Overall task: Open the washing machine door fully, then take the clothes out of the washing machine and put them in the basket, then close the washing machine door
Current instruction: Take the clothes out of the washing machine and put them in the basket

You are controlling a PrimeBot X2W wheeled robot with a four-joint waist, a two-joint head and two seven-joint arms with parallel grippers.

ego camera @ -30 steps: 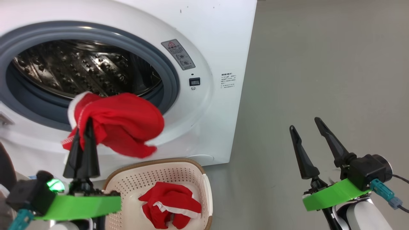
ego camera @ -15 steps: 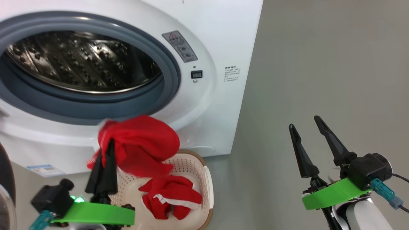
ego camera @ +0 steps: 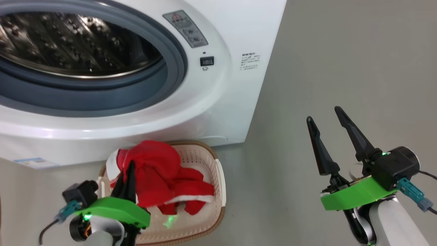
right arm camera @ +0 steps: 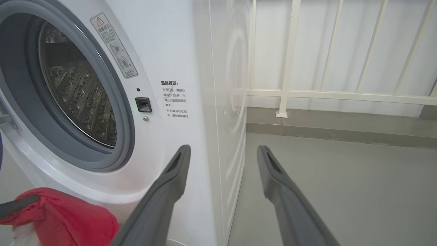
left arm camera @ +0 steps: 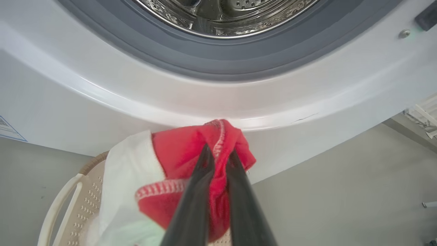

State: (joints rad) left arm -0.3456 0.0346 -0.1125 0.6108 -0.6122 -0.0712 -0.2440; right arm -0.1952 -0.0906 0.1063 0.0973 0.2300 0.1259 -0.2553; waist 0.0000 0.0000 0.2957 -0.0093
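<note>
The white washing machine fills the upper left, its steel drum showing inside the grey rubber ring; its door is out of view. Below it on the floor stands the cream basket. My left gripper is shut on a red garment with white trim, held just over the basket's left part. In the left wrist view the fingers pinch a fold of that garment above the basket rim. Another red garment lies in the basket. My right gripper stands open, off to the right.
Bare grey floor stretches right of the machine. In the right wrist view a white railing and a low kerb stand behind the machine's side panel. A blue-edged label sits low on the machine front.
My left gripper has carried the red garment down from the drum's rim to just over the basket. The head camera has tilted downward. The right gripper has moved slightly down, still open.
</note>
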